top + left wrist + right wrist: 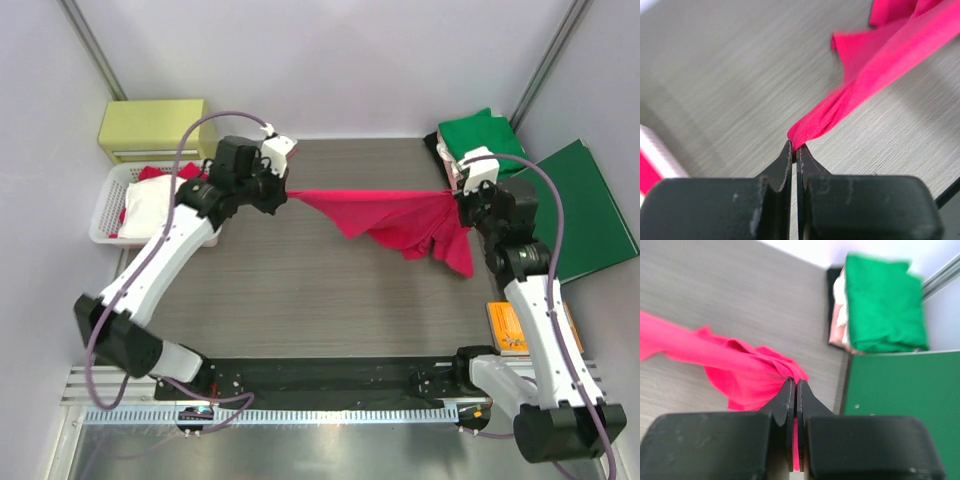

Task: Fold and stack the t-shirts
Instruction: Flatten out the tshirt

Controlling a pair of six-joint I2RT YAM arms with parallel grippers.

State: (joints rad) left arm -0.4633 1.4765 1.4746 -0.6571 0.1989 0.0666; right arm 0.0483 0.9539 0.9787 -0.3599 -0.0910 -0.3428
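A bright pinkish-red t-shirt (390,215) hangs stretched above the table between both arms, its loose part drooping toward the right. My left gripper (285,193) is shut on the shirt's left end (815,127). My right gripper (455,197) is shut on the right end, with red cloth (745,377) pinched between its jaws. At the back right lies a folded green t-shirt (483,138) on top of a pale beige-pink one (839,315).
A white basket (110,215) at the left holds white and red cloth, with a yellow-green box (155,125) behind it. A flat dark-green folder (585,210) lies at the right. An orange object (507,325) sits by the right arm.
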